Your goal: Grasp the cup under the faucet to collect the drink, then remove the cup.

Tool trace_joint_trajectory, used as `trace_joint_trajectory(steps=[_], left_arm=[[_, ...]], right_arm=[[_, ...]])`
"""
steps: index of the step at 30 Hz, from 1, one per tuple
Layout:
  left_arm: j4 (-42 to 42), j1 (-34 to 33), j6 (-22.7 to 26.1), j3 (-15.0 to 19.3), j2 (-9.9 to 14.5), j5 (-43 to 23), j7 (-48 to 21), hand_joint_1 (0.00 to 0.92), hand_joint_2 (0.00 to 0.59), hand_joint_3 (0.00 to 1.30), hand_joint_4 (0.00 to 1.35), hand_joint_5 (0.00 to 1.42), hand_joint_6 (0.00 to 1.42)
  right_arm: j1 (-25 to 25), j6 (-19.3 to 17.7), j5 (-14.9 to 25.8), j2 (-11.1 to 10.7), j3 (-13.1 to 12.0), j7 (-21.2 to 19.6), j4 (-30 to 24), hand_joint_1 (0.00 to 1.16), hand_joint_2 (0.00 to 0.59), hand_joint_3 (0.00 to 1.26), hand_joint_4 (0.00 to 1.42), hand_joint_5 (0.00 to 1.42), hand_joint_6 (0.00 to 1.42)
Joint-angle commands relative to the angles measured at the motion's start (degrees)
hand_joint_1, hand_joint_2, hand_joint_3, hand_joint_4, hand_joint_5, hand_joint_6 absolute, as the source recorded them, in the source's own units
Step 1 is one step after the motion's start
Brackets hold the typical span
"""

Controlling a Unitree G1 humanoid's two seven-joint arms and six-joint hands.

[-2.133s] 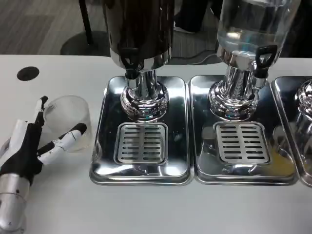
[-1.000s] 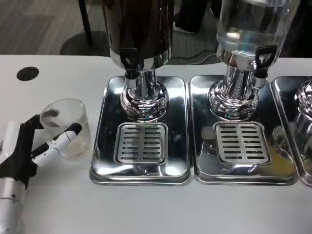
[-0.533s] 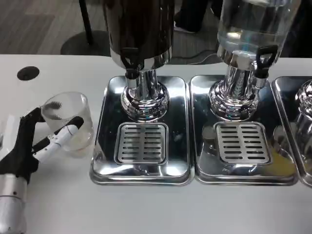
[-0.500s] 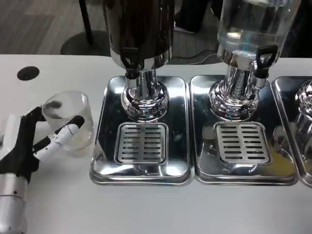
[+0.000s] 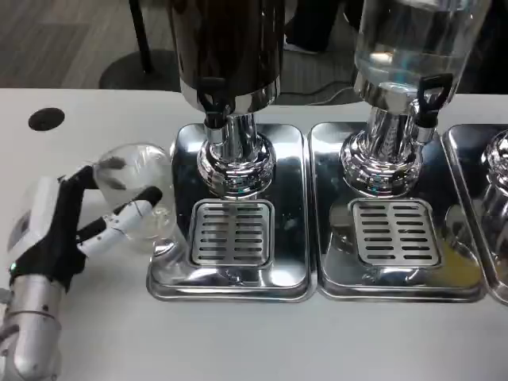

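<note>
1. Overhead, head view: left hand (image 5: 67, 230) grips the clear cup (image 5: 139, 194), fingers (image 5: 131, 216) wrapped round its side
2. Cup sits tilted at the left edge of the left drip tray (image 5: 178, 274), left of the grate (image 5: 229, 232), not under the dark dispenser's faucet (image 5: 213, 103)
3. Clear dispenser (image 5: 405, 55) stands over the neighbouring tray (image 5: 333, 278) on the white table (image 5: 238, 341)

Table: a plain white tabletop (image 5: 333, 341) filled the lower part of the head view, with a round black hole (image 5: 46, 119) near its far left edge.
Floor: grey carpet (image 5: 63, 40) with a faint ribbed pattern lay beyond the table's far edge.
Furniture: a dark round base with a thin black post (image 5: 136, 65) stood on the carpet.
Light: bright overhead reflections showed on the table.
</note>
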Motion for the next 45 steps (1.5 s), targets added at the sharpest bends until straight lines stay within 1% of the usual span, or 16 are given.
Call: trace_joint_trajectory(steps=[1,6,10,20,28,37,41,45], left_arm=[[-1.77,-0.32,-0.17,-1.29,-0.85,0.88,0.04,0.263,0.182,0.34,0.48,0.24,0.09],[-2.51,-0.19,-0.04,-2.99,-1.43,1.92,-0.02,0.263,0.182,0.34,0.49,0.24,0.09],[-2.82,-0.11,0.03,-3.37,-1.69,2.51,-0.13,0.269,0.180,0.34,0.49,0.24,0.09],[-5.99,1.79,-0.17,-5.78,-2.54,3.84,-0.35,0.276,0.179,0.34,0.49,0.24,0.09],[-7.04,2.56,0.18,-5.89,-3.48,3.49,-0.33,0.277,0.179,0.34,0.50,0.24,0.09],[-4.02,-0.34,2.18,-4.97,-4.28,2.86,0.00,0.268,0.183,0.35,0.50,0.24,0.09],[0.18,-2.76,2.98,-5.67,-5.59,3.52,1.39,0.254,0.190,0.35,0.49,0.25,0.09],[2.29,-3.57,2.65,-6.93,-6.46,4.42,2.48,0.252,0.191,0.35,0.49,0.25,0.09]], right_arm=[[0.10,-0.83,0.44,0.28,-0.33,-0.51,-0.38,0.60,0.586,0.40,0.27,0.17,0.12],[0.13,-0.98,0.57,0.33,-0.39,-0.59,-0.34,0.60,0.586,0.40,0.28,0.17,0.12],[0.12,-1.15,0.59,0.38,-0.45,-0.60,-0.35,0.60,0.586,0.40,0.28,0.17,0.12],[0.06,-1.40,0.96,0.50,-0.69,-0.51,-0.16,0.60,0.586,0.40,0.28,0.17,0.12],[-0.18,-1.32,1.00,0.45,-0.68,-0.37,-0.03,0.60,0.586,0.40,0.28,0.17,0.12],[-0.54,-1.20,1.03,0.49,-0.54,-0.12,-0.35,0.60,0.586,0.40,0.28,0.17,0.12],[-0.40,-1.29,1.03,0.46,-0.61,-0.06,-0.62,0.60,0.586,0.40,0.28,0.17,0.12],[0.08,-1.45,1.27,0.48,-0.97,-0.18,-0.74,0.60,0.586,0.40,0.28,0.18,0.12]])
